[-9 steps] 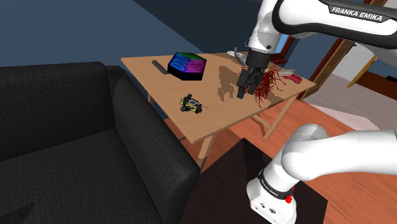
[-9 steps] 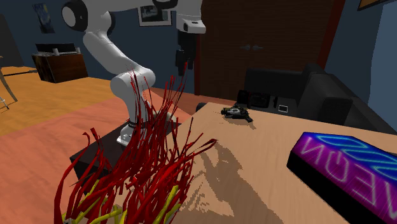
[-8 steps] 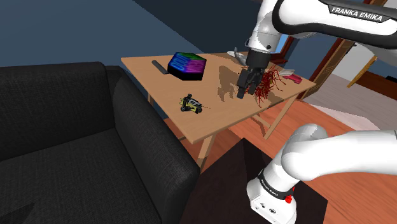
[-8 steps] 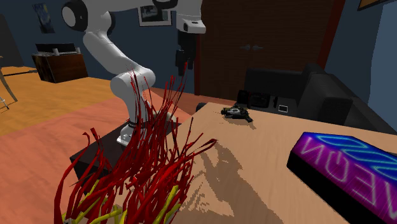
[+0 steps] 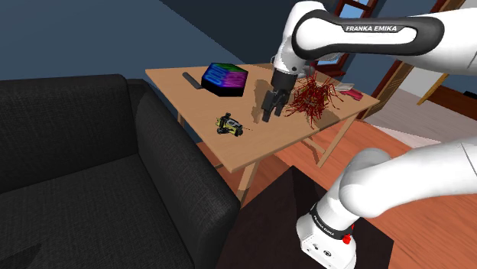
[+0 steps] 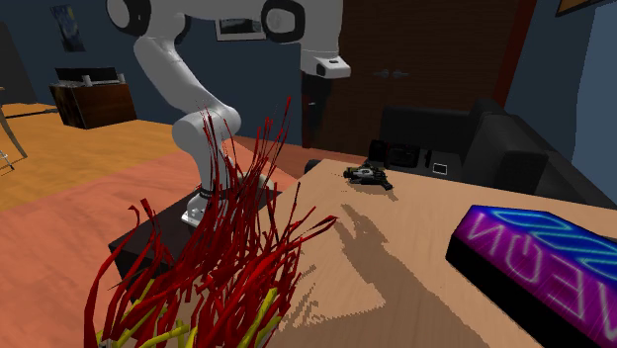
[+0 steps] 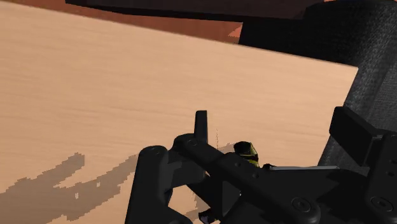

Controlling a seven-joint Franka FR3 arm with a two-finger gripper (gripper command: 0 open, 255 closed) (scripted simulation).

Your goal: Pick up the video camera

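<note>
The video camera [image 5: 229, 124] is a small black and yellow-green object lying near the front edge of the wooden table [image 5: 267, 141], on the sofa side. My gripper [image 5: 268, 115] hangs open above the table, a short way to the shoulder view's right of the camera, with nothing between its fingers. In the wrist view the camera's yellow-green part [image 7: 247, 151] shows just beyond the hand's dark body, between the two spread fingers [image 7: 201, 124]. The second exterior view has the camera [image 6: 369, 175] at the table's far edge.
A black box with neon stripes [image 5: 224, 79] and a dark flat bar [image 5: 191, 79] lie at the back of the table. A red spiky plant [image 5: 312, 98] stands to the shoulder view's right of the gripper. A black sofa [image 5: 92, 168] borders the table, and the stand [image 5: 306, 222] sits in front.
The arm has swung to the shoulder view's left, carrying the gripper away from the red plant and closer to the video camera. The camera has not moved.
</note>
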